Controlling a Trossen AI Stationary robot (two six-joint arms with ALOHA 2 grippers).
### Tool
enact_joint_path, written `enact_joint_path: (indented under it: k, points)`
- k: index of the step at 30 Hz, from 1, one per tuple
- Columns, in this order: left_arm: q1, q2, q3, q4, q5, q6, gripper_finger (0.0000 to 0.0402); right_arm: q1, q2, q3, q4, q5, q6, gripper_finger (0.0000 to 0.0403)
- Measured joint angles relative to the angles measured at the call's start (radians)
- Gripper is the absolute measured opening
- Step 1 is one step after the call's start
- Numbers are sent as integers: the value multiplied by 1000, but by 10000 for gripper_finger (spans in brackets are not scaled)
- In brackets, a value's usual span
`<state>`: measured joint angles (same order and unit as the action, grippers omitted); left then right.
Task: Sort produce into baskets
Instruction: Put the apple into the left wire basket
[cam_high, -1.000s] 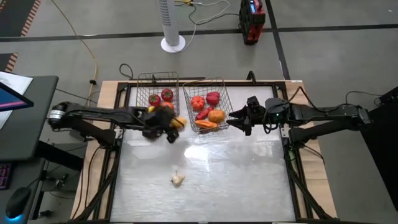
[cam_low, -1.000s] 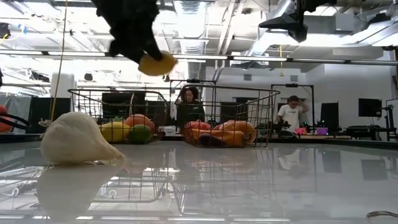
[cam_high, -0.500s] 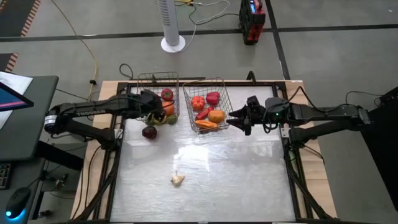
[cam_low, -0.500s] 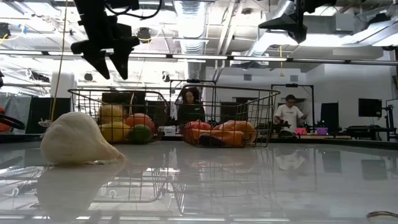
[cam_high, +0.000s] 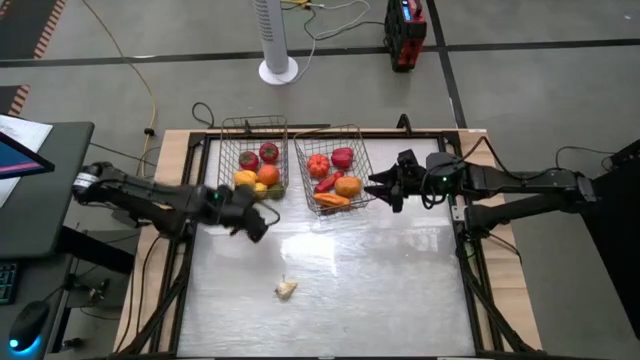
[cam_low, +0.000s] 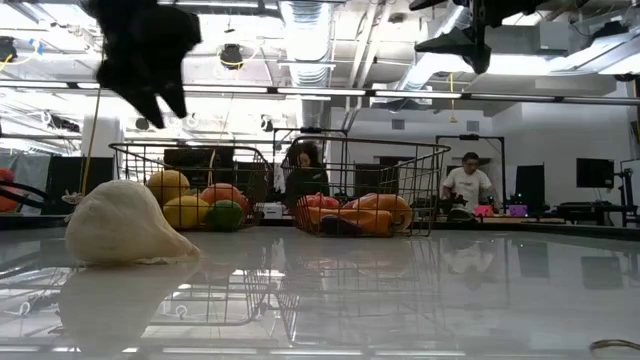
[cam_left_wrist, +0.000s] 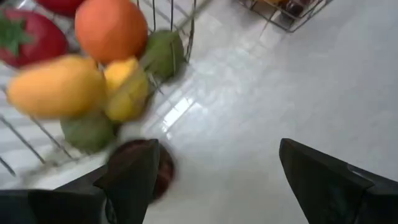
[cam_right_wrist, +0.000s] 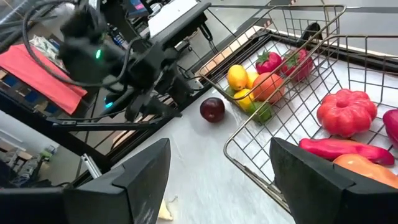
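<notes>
Since the earlier frames the left gripper (cam_high: 255, 222) has drawn back from above the left basket (cam_high: 227, 150) to the near side of it, over the worktop (cam_high: 380, 290); the yellow fruit it carried now lies among the produce in that basket. Its dark fingers (cam_left_wrist: 134, 177) stand spread, holding nothing.

Nearest the viewer, a white garlic bulb (cam_high: 286, 289), lumpy and tapering to a point, lies alone on the glossy, pale, reflective worktop. Farther on, a dark purple round fruit (cam_right_wrist: 212, 109), smooth and shiny, sits on the worktop just outside the left basket's near corner, partly hidden behind the left gripper's finger in the left wrist view.

Beyond these stand two rectangular silver-grey wire-mesh baskets, side by side. The left basket holds smooth rounds: an orange (cam_left_wrist: 111, 29), a yellow lemon (cam_left_wrist: 127, 90), a yellow-orange oval (cam_left_wrist: 56, 87), green pieces (cam_left_wrist: 165, 55) and red strawberry-like pieces (cam_high: 269, 152). The right basket (cam_high: 365, 165) holds a ribbed red tomato (cam_right_wrist: 347, 112), a long red chili (cam_right_wrist: 339, 147), an orange round (cam_high: 348, 186) and a carrot (cam_high: 332, 200).

The right gripper (cam_high: 380, 188) hangs beside the right basket's right edge, its fingers (cam_right_wrist: 140, 174) spread and empty.
</notes>
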<state>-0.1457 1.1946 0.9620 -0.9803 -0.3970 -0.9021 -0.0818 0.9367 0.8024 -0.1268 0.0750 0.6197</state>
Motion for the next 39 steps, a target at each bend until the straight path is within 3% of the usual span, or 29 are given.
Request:
enact_joint_path:
  k: [5,10,19,29,39]
  points:
    - [-172,0,-113,4,-84,-348,305,6,0,0,0,-1,0,301]
    - [-192,0,-212,-4,-113,-572,303,21,0,0,0,-3,0,301]
    - [-109,0,-253,-2,-141,-515,309,35,0,0,-1,-17,10,301]
    - [-34,0,-305,31,-151,-466,394,35,0,0,-1,-17,34,301]
    - [36,0,-398,137,-78,-421,387,34,0,0,-1,-17,37,301]
